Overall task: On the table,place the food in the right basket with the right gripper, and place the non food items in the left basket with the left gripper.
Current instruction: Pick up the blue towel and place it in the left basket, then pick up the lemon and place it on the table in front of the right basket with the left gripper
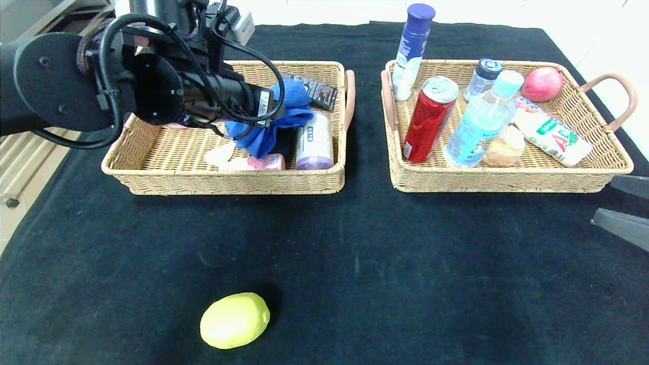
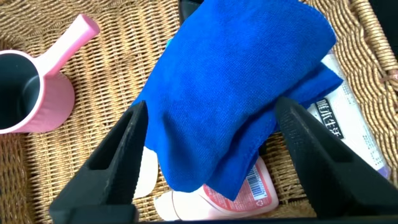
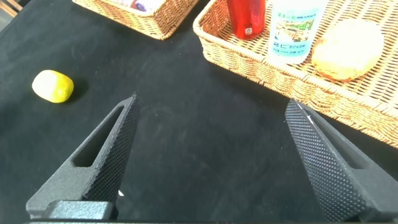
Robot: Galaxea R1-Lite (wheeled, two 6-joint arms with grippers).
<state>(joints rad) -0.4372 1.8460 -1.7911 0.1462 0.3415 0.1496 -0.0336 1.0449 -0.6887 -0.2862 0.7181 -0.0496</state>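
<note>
One lemon [image 1: 235, 320] is sitting alone on the near part of the bench [image 1: 355, 243], left of centre. Over the left basket [image 1: 152, 172], the left gripper [image 2: 211, 155] is hanging with its fingers [image 2: 118, 155] spread wide and released, the blue cloth [image 2: 242, 87] lying between them on top of the pink bottle [image 2: 242, 193]. Off at the right edge, the right gripper [image 3: 211, 155] is hovering with fingers open, holding nothing. Over in the right basket [image 1: 507, 180], the red can [image 1: 430, 119] and water bottle [image 1: 481, 121] are standing.
</note>
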